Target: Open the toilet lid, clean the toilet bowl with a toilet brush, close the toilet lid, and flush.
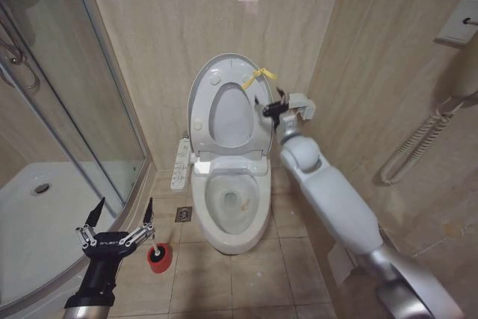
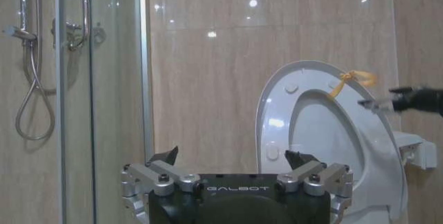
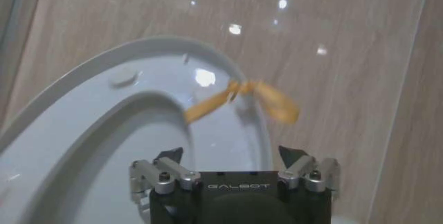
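Upright, the glossy white toilet lid [image 1: 224,87] faces the open right gripper [image 1: 270,108].

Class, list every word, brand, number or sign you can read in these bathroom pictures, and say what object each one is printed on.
"GALBOT": on the body of the left gripper, read in the left wrist view.
"GALBOT": on the body of the right gripper, read in the right wrist view.
The same mark on the left gripper in the head view is too small to read.
Markings on the control panel beside the toilet bowl are too small to read.
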Robot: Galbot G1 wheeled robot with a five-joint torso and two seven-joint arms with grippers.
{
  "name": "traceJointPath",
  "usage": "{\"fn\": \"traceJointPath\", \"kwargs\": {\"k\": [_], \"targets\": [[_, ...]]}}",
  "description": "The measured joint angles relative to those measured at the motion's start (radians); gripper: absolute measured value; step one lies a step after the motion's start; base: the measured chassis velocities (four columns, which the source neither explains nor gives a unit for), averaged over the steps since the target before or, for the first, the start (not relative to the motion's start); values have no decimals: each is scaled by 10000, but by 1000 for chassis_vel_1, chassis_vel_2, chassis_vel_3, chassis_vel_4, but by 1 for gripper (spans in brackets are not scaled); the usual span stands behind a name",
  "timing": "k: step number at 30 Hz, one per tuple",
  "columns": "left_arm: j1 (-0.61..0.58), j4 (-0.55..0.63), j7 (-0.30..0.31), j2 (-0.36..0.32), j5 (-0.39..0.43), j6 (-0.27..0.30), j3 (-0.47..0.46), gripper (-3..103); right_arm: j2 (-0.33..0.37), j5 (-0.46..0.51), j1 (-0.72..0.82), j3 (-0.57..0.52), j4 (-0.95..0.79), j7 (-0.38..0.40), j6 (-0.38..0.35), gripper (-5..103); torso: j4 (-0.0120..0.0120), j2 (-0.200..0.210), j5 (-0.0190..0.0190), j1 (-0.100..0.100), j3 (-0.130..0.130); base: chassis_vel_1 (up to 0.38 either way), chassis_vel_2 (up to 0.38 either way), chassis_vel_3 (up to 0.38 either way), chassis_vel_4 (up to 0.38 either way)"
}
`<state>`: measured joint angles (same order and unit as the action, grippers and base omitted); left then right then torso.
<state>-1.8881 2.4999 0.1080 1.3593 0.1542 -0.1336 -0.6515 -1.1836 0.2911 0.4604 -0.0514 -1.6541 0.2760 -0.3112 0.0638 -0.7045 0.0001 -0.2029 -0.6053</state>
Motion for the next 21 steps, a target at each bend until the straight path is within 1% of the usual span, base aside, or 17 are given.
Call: {"fn": "traceJointPath", "kwargs": {"k": [2, 3, 4, 6, 7, 8, 9, 10, 12, 13, 15, 18, 19, 21], "targets": [[0, 0, 0, 0, 0, 0, 0, 100, -59, 328, 511, -41, -354, 209, -71, 79, 1, 0, -1, 0, 0, 0, 0, 0, 0], [0, 0, 1, 0, -1, 0, 0, 100, -107, 570, 875, -126, -596, 260, -85, 100, 1, 0, -1, 0, 0, 0, 0, 0, 0], [0, 0, 1, 0, -1, 0, 0, 100, -107, 570, 875, -126, -596, 260, -85, 100, 1, 0, -1, 0, 0, 0, 0, 0, 0], [0, 0, 0, 1, 0, 0, 0, 100, -249, 831, 1575, -288, -968, 294, -91, 100, 4, 0, -1, 0, 0, 0, 0, 0, 0], [0, 0, 0, 0, 0, 0, 0, 100, -290, 872, 1688, -331, -1034, 316, -107, 100, 4, 0, 0, 0, -1, 0, 0, 0, 0], [0, 0, 0, 0, 0, 0, 0, 100, -471, 951, 2088, -528, -1258, 411, -139, 100, 3, 0, -1, 0, 0, 0, 0, 0, 0], [0, 0, 0, 0, 0, 0, 0, 100, -471, 951, 2088, -528, -1258, 411, -139, 100, 3, 0, -1, 0, 0, 0, 0, 0, 0], [0, 0, 1, 0, 0, 0, 0, 100, -679, 915, 2589, -809, -1510, 426, -134, 100, 1, 0, -1, 0, 0, 0, 0, 0, 0], [0, 0, 0, 0, 0, 0, 0, 100, -822, 717, 3103, -1116, -1727, 363, -76, 100, 1, 0, -1, 0, 0, 0, 0, 0, 0], [-1, 0, -2, 0, 0, 0, 0, 100, -955, 492, 3726, -1482, -1983, 286, 2, 100, 2, 0, -1, 0, 0, 0, 0, 0, 0], [0, 1, 0, -2, 0, 0, 0, 100, -1012, 356, 4026, -1686, -2103, 253, 48, 100, 4, 0, 0, 0, 0, 0, 0, 0, 0], [-1, 0, 0, 0, 0, 0, 0, 100, -1301, -169, 5167, -2595, -2689, 109, 247, 100, 6, 0, 0, 1, 1, 0, 0, 0, 0], [-1, 0, 0, 0, 0, 0, 0, 100, -1301, -169, 5167, -2595, -2689, 109, 247, 100, 6, 0, 0, 1, 1, 0, 0, 0, 0], [0, 1, 0, 0, 0, 0, 0, 100, -1418, -278, 5635, -2973, -2975, 144, 306, 100, 5, 0, -1, 1, 1, 0, 0, 0, 0]]}}
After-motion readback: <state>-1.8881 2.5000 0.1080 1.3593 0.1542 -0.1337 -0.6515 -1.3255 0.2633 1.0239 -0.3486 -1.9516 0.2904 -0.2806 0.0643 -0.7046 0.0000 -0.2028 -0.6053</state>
